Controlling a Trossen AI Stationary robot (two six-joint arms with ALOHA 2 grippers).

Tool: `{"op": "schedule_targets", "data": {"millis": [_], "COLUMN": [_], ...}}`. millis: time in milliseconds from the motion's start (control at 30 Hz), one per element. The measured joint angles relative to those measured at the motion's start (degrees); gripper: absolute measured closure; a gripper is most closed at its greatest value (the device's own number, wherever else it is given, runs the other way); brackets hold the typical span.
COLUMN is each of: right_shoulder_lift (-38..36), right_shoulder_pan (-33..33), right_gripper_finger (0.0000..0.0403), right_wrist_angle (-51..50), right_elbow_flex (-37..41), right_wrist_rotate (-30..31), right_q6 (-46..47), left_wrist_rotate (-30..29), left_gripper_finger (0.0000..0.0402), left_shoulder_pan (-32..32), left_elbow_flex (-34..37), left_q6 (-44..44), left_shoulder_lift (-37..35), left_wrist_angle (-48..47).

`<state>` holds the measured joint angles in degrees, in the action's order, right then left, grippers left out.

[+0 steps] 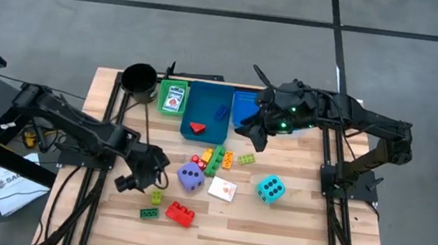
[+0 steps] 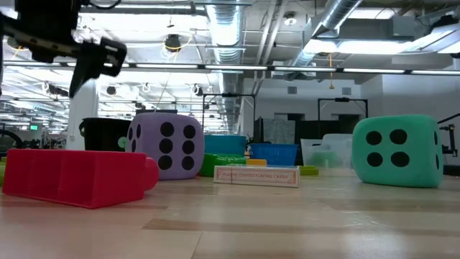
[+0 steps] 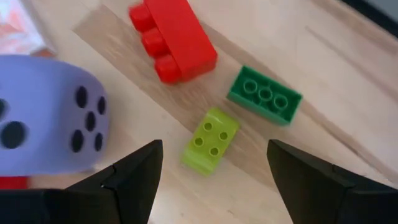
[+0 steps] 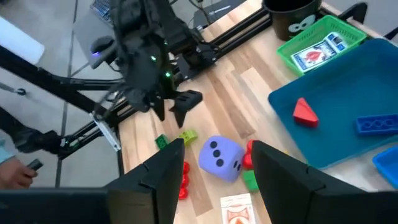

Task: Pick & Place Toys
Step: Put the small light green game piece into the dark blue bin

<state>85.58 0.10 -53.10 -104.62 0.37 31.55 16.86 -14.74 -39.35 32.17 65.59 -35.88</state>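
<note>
My left gripper hangs open, slanting down over the table's near left. A small lime brick lies on the wood ahead of its fingers, untouched. A green brick and a red brick lie just beyond, and the purple dice sits beside them. A white card, the teal dice and a cluster of bricks lie mid-table. My right gripper waits high near the blue tray's right side, open, with nothing between its fingers.
The blue tray holds a red piece and a blue brick. A green tray with cards and a black cup stand at the far left. Bare wood lies along the table's near edge.
</note>
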Motion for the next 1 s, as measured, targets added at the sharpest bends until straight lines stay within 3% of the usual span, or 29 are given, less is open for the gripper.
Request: {"op": "schedule_targets", "data": {"millis": [467,800,1000], "right_shoulder_lift": [0.0,0.0,0.0], "right_shoulder_pan": [2.9,2.9,2.9], "right_gripper_finger": [0.0219,0.0219,0.0219], "right_wrist_angle": [0.0,-0.1,-0.1], "right_elbow_flex": [0.0,0.0,0.0], "right_wrist_rotate": [0.0,-0.1,-0.1], "right_q6": [1.5,1.5,1.5], "left_wrist_rotate": [0.0,0.1,0.8], "left_gripper_finger": [0.0119,0.0119,0.0119], "left_shoulder_pan": [0.0,0.0,0.0], "left_elbow_flex": [0.0,0.0,4.2], "left_q6": [0.9,3.4,5.5], "left_shoulder_lift": [10.2,12.2,12.2], "left_wrist_angle": [8.9,9.5,13.2]}}
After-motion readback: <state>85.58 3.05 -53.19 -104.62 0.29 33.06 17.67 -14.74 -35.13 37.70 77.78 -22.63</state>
